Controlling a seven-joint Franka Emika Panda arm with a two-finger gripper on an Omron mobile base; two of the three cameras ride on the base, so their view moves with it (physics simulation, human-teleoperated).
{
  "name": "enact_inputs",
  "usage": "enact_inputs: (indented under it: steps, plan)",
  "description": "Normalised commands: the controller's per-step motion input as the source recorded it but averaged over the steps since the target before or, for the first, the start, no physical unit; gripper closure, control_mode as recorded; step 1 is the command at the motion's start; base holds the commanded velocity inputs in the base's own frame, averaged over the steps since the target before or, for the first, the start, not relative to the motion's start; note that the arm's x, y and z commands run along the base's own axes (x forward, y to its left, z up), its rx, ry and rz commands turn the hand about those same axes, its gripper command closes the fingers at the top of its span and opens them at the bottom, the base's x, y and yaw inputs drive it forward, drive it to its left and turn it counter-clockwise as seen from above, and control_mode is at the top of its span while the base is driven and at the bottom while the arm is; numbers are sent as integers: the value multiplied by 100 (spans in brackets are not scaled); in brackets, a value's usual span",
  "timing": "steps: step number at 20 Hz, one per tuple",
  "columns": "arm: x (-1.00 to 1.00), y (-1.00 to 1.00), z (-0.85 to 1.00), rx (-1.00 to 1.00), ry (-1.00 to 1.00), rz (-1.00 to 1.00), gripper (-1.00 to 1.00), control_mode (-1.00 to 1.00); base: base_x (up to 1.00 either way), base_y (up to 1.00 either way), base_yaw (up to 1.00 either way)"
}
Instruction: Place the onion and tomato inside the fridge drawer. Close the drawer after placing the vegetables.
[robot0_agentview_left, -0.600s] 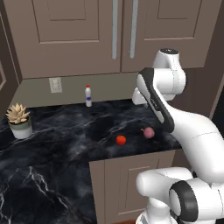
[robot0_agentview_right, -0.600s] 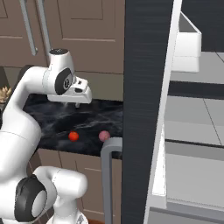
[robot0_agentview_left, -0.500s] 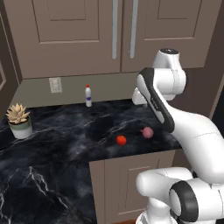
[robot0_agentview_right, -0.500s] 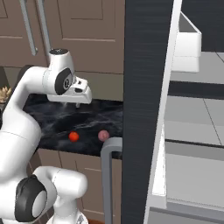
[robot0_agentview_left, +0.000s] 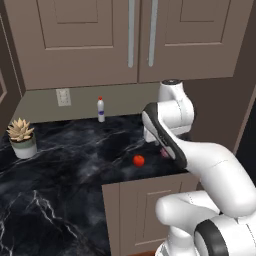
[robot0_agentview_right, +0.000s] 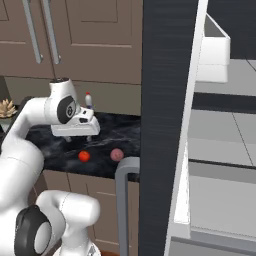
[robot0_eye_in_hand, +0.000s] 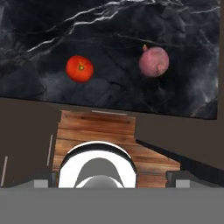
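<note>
The tomato, a glossy red ball, and the pinkish-purple onion lie a little apart on the black marble counter, near its front edge. Both base views show them too: tomato, and onion, which is half hidden by my arm. My gripper hangs open above the counter's front edge. It is clear of both vegetables and holds nothing. The fridge drawer is out of view.
The open fridge door stands as a tall dark panel just right of the counter, with a white door bin high up. A small bottle and a potted plant sit farther back and left. Wall cabinets hang above.
The arm has lowered, and the hand has come down toward the counter's front edge, above the tomato and onion. The onion has moved slightly to the left; the tomato has barely moved.
</note>
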Motion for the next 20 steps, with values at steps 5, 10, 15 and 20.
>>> enact_inputs:
  steps: [5, 10, 15, 20]
  plan:
    - [0, 73, -51, -2, 7, 0, -100, -100, 0, 0, 0]
    - [4, 47, -48, 0, 6, 0, -100, -100, 0, 0, 0]
    - [17, 25, -26, 0, 0, 0, -100, -100, 0, 0, 0]
    - [17, -5, -37, 0, 0, 0, -100, -100, 0, 0, 0]
